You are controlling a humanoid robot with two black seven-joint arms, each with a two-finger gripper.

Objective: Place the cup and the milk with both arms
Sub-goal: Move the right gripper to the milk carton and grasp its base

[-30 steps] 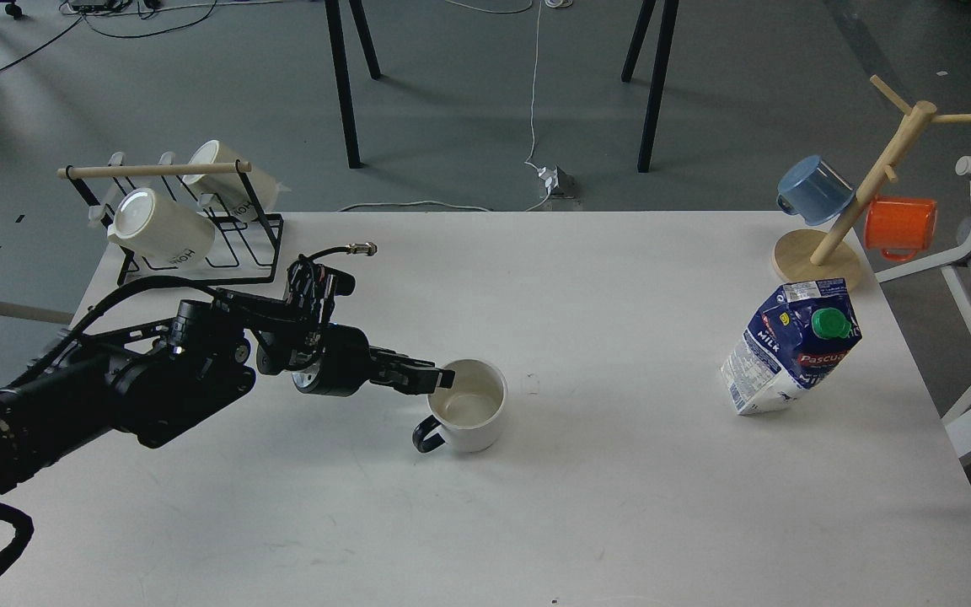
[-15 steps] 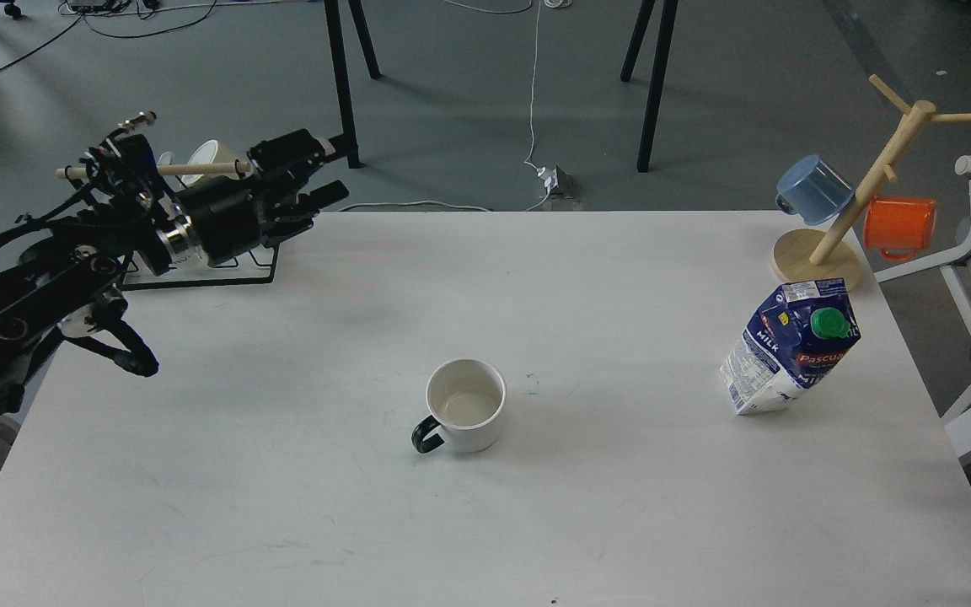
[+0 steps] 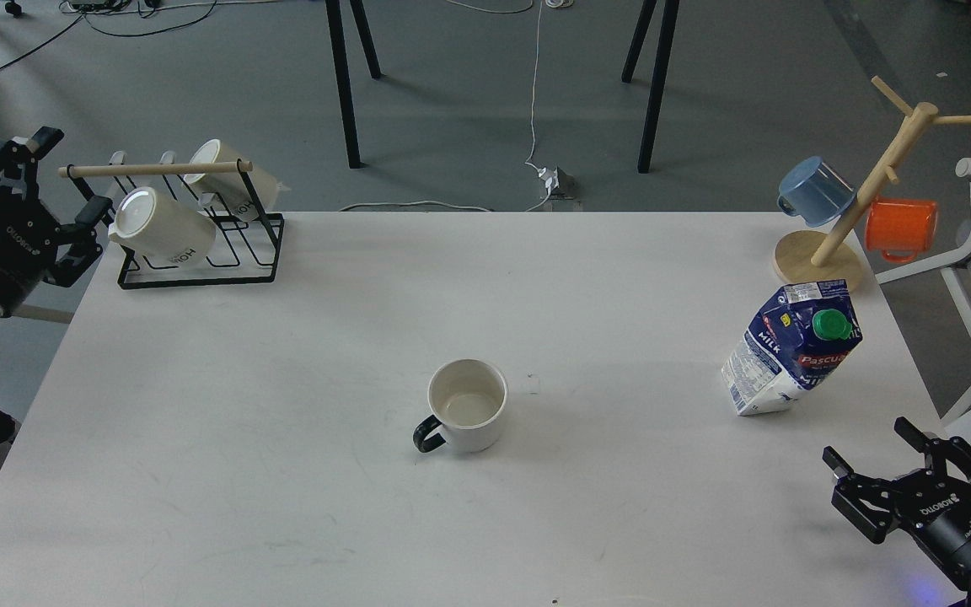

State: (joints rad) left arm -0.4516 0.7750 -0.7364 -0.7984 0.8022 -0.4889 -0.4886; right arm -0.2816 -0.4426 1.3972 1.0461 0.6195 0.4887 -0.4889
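— White table [image 3: 283,472]: your cup [image 3: 469,405] stands upright near its middle, black handle toward you. The milk [image 3: 791,347]?

— Upright, well right of the cup.

— Grippers?

— Your left gripper [image 3: 47,194] hangs off the table's left edge, fingers spread wide, empty. Your right gripper [image 3: 907,459] sits at the near right corner, also spread, empty.

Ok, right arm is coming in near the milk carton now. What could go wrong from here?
1. The milk carton stands upright, so a nudge from the open right gripper could topple it.
2. It stands close to the mug tree; a wide approach might clip the orange mug.
3. The left gripper sits beside the black rack, which it might snag.
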